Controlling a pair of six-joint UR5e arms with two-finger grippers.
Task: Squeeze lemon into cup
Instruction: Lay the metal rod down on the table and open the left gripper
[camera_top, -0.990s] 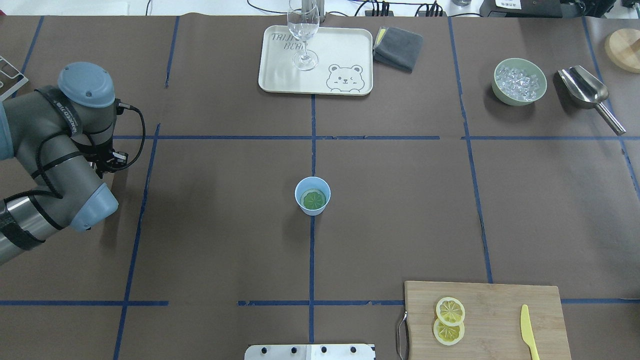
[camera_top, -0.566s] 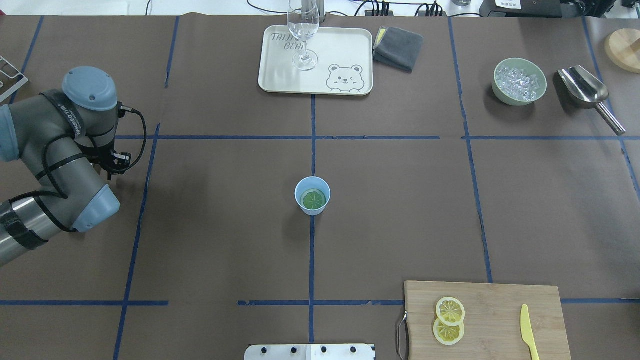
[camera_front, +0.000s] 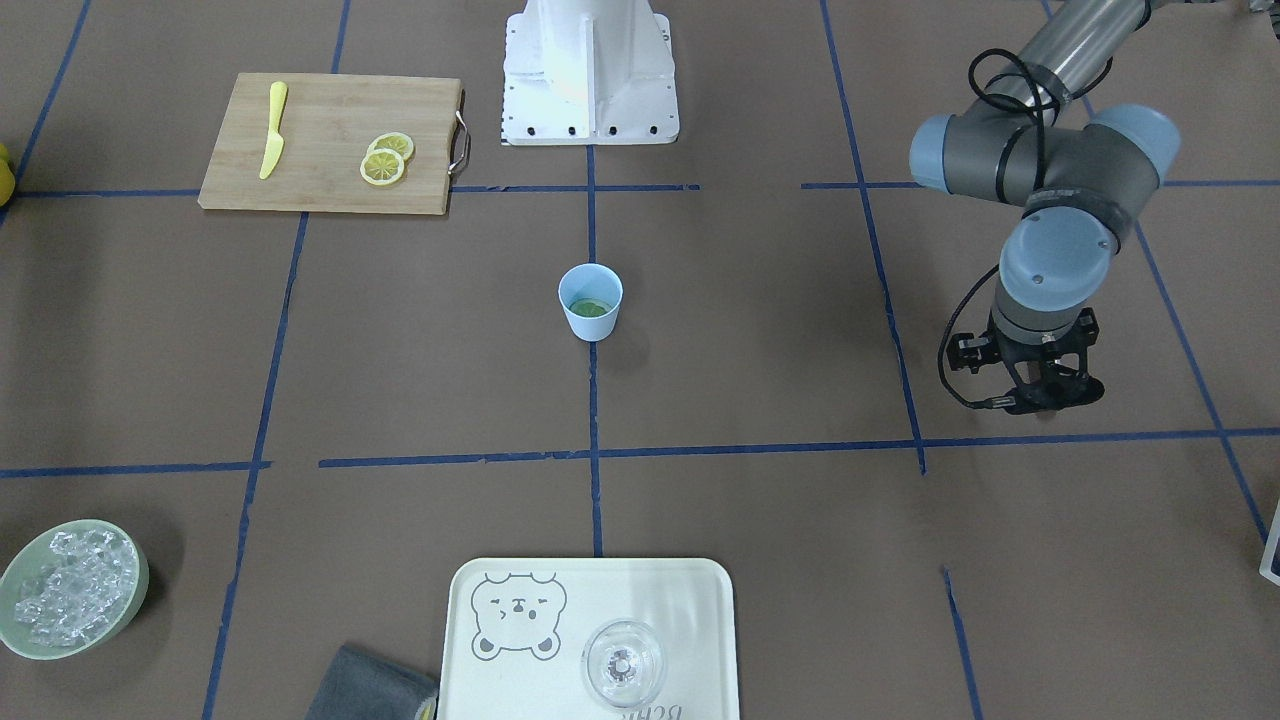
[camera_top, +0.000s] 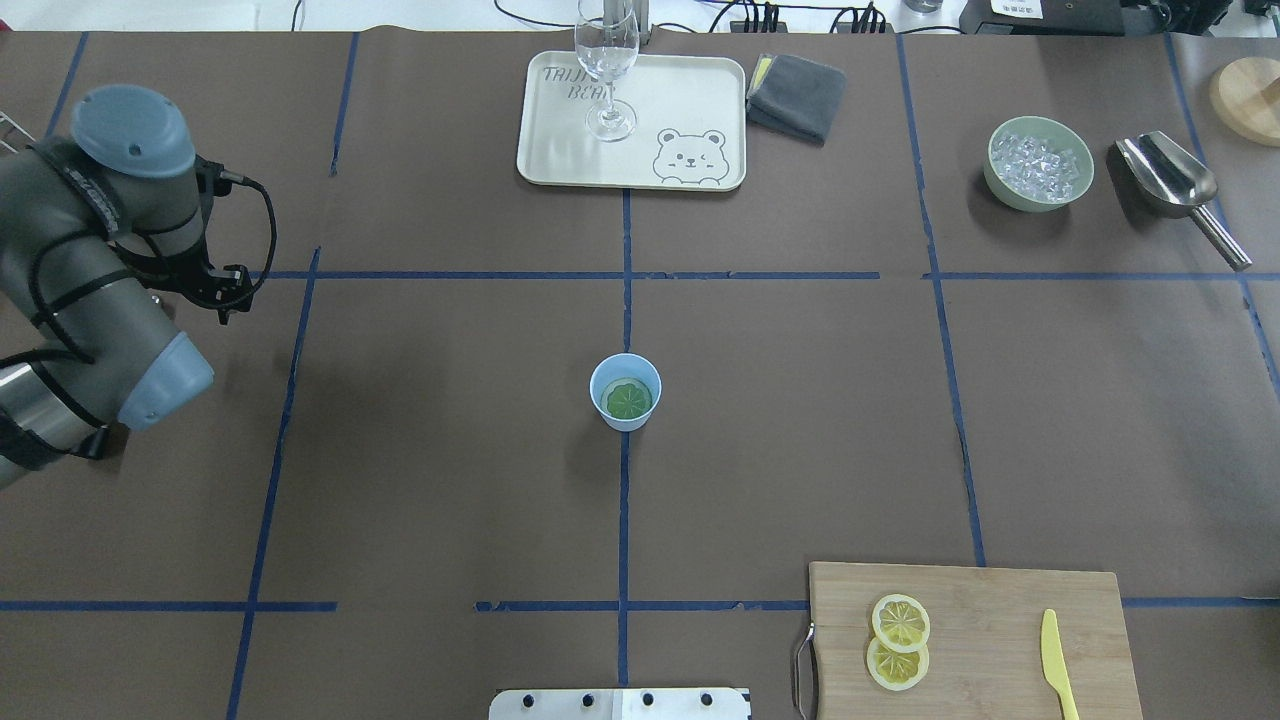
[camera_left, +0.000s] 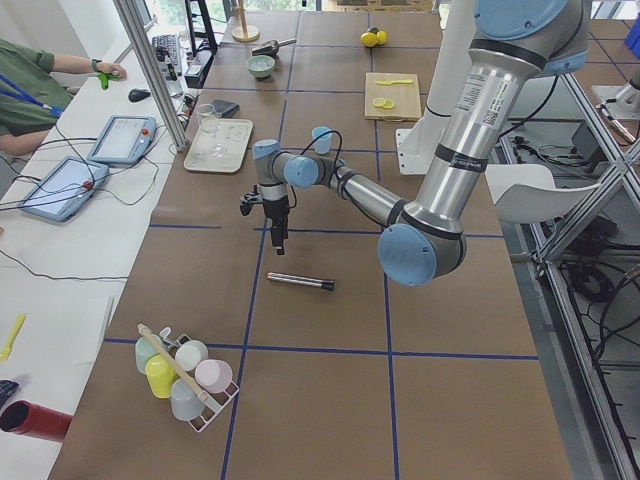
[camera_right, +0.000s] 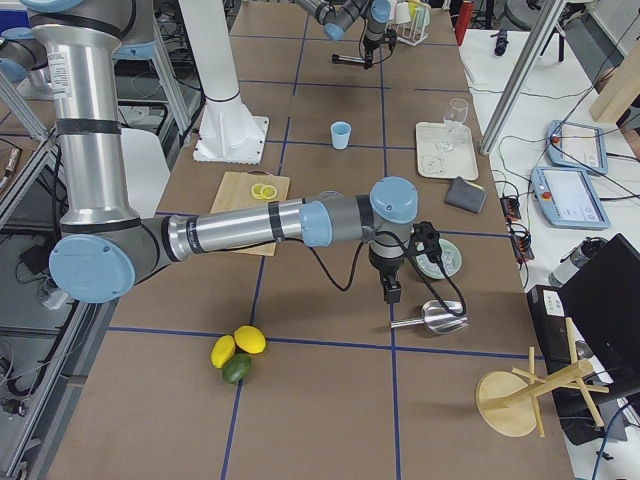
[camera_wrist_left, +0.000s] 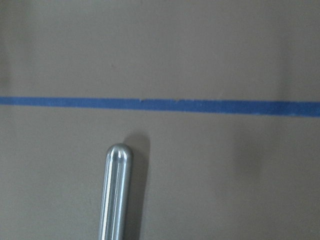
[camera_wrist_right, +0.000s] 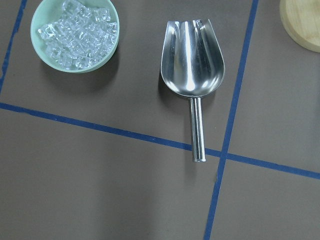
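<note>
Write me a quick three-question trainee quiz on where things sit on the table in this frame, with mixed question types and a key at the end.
1. True or false: a thin round lemon slice lies inside the small light-blue cup.
2. How many further slices lie on the bamboo cutting board? A) one B) two C) three
3. Fill in: the clear stemmed glass stands on the cream ____ with a bear drawing.

Key
1. True.
2. B: two, overlapping, beside the yellow knife.
3. tray.
</note>
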